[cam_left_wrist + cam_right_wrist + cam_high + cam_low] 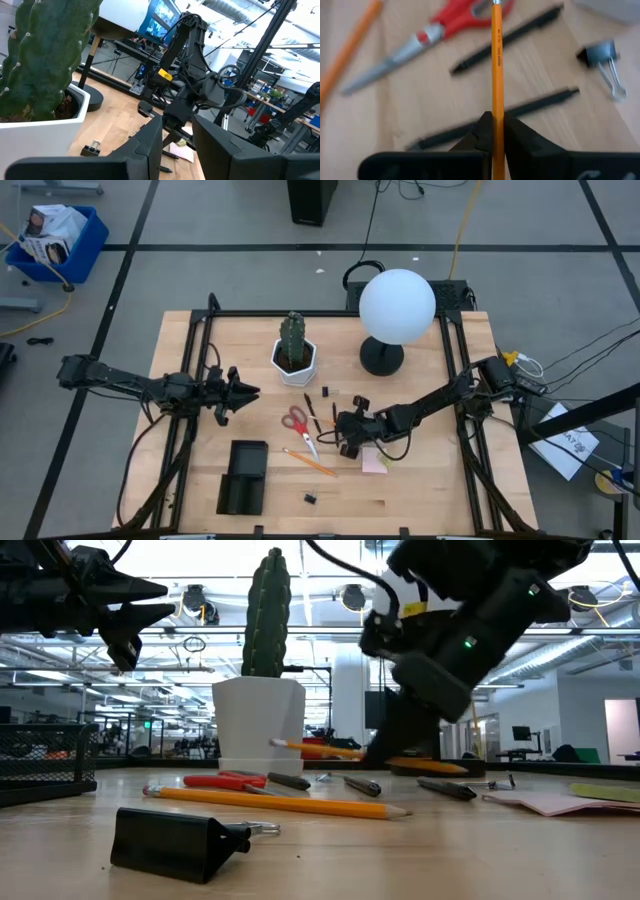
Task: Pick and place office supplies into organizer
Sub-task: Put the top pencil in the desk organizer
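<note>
The right gripper (492, 135) has its fingers pressed together on an orange pencil (497, 55), which runs straight up the middle of the right wrist view. In the low view the pencil (330, 750) hangs clear of the desk (420, 500). From overhead that gripper (347, 432) sits just right of centre, among the scattered supplies.

The left gripper (243, 392) hovers at centre left beside the cactus pot (296, 360), fingers partly apart and holding nothing.

Hardly anything looks done. The black organizer (243, 477), lower left of centre in the overhead view, appears empty, though its compartments are too dark to be sure. Outside it lie the red-handled scissors (297, 421), a second orange pencil (310, 463), several dark pens (311, 407), the pink sticky-note pad (375, 461) and a black clip (311, 498) near the bottom edge. I'd say the lifted pencil is the first item on its way in.
</note>
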You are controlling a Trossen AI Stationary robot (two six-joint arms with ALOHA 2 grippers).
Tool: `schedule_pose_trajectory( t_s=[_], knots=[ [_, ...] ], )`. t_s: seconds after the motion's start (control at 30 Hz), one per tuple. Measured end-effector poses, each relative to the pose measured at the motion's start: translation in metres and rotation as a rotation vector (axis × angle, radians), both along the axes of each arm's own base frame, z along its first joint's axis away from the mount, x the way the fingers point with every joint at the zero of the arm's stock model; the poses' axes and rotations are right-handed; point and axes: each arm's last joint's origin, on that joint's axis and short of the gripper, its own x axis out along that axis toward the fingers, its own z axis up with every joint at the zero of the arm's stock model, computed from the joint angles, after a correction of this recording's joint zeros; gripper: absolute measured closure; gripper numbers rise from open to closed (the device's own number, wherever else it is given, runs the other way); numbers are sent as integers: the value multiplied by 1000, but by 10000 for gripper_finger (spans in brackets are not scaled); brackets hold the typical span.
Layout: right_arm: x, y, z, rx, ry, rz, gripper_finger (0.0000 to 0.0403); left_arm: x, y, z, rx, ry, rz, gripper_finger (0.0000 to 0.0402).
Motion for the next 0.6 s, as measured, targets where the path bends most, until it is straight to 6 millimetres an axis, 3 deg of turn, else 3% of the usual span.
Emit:
schedule_pose_trajectory(
  t_s=[0.4,0.6],
  knots=[
    [25,8,32,56,-405,74,385,2,-4,-1,90,3,-50,289],
    [29,7,41,39,-497,104,385,8,-12,-2,155,-9,-95,289]
  ],
)
